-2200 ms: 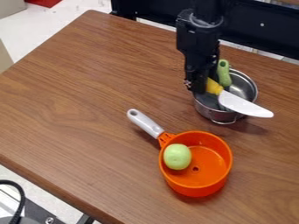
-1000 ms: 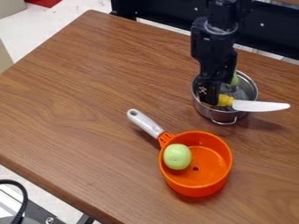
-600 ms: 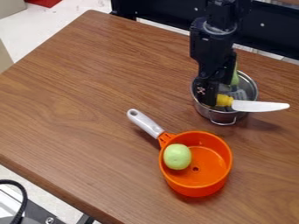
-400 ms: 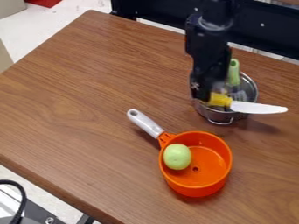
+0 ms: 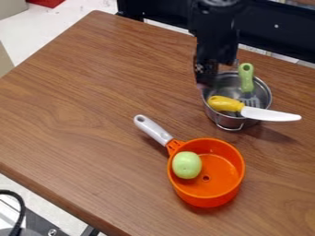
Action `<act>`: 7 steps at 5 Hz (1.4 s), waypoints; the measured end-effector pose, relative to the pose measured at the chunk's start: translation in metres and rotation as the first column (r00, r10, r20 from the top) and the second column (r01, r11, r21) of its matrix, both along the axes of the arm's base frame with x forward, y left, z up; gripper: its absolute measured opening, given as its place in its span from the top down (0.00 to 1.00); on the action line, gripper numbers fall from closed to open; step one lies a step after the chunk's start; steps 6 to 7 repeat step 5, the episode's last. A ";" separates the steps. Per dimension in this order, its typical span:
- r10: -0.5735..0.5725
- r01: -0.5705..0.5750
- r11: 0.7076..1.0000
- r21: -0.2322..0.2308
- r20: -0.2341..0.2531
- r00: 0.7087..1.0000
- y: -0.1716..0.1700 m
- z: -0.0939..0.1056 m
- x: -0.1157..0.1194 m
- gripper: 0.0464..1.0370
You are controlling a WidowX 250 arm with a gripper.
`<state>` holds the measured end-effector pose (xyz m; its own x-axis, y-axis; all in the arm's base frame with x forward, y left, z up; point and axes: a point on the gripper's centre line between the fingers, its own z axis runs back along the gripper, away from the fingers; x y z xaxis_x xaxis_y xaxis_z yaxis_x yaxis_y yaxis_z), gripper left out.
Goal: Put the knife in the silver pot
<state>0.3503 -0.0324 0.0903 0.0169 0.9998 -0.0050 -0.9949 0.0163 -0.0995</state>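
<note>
The black gripper (image 5: pixel 211 81) hangs over the left back part of the silver pot (image 5: pixel 263 94), open and apart from the knife. The knife (image 5: pixel 269 114) lies across the front of the pot. Its yellow handle is over the pot's inside at the left, and its white blade crosses the right rim and sticks out beyond it. A green-handled utensil (image 5: pixel 246 77) stands in the same pot, leaning on the back rim, its grey slotted end beside the knife.
In front of the silver pot is an orange pan (image 5: pixel 224 186) with a pale green round item (image 5: pixel 186 165) in it. Its grey-white handle (image 5: pixel 152 129) points to the back left. A black rail (image 5: pixel 277 32) runs behind the table (image 5: pixel 86 106).
The gripper let go of the knife and moved up and left, away from its handle. The knife stays across the pot, its blade settled slightly left and lower.
</note>
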 end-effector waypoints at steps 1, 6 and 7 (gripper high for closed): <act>-0.021 0.021 1.000 0.004 -0.011 1.000 0.011 0.006 -0.001 0.04; -0.037 0.033 0.998 0.057 0.063 0.997 0.118 0.030 0.022 0.04; -0.037 0.033 0.998 0.057 0.063 0.997 0.118 0.030 0.022 0.04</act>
